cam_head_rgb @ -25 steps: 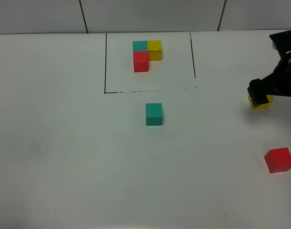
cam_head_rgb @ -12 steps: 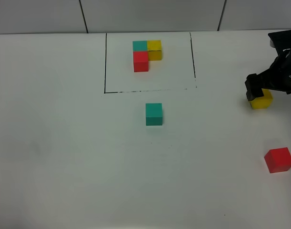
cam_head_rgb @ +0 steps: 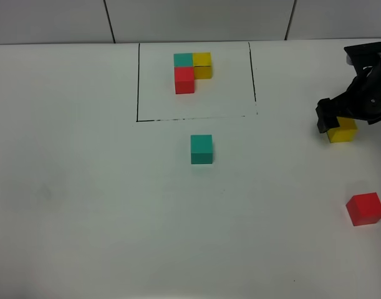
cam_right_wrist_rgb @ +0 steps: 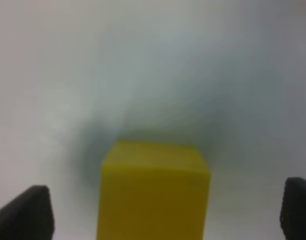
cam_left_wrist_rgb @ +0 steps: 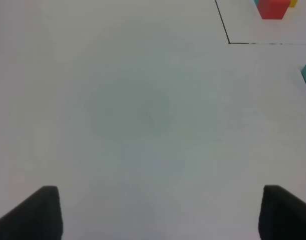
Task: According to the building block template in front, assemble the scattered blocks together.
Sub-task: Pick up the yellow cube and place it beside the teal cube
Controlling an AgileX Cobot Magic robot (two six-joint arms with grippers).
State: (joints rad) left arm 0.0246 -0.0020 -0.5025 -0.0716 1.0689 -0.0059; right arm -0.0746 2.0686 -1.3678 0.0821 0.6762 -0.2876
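Left gripper (cam_left_wrist_rgb: 160, 215): seen only in its wrist view, above bare table (cam_head_rgb: 84, 187); jaws stand wide apart with nothing between them.
Frame (cam_head_rgb: 138, 81): thin black rectangle drawn on the table at the far middle; its near line is broken into dashes.
Template (cam_head_rgb: 192, 71): L-shaped cluster of three small cubes inside the frame, teal at far left, yellow touching it on the right, red touching the teal one on the near side.
Teal block (cam_head_rgb: 201, 149): loose cube just outside the frame's near line, roughly below the template; well apart from both grippers.
Right gripper (cam_head_rgb: 341, 119): low over the table at the right edge; jaws wide, one on each side of the yellow block, with a clear gap to each in the wrist view, so nothing is gripped.
Yellow block (cam_head_rgb: 343, 132): resting on the table between the right jaws, partly hidden by the gripper from above.
Red block (cam_head_rgb: 365, 208): alone at the near right, slightly turned, well apart from the yellow block.
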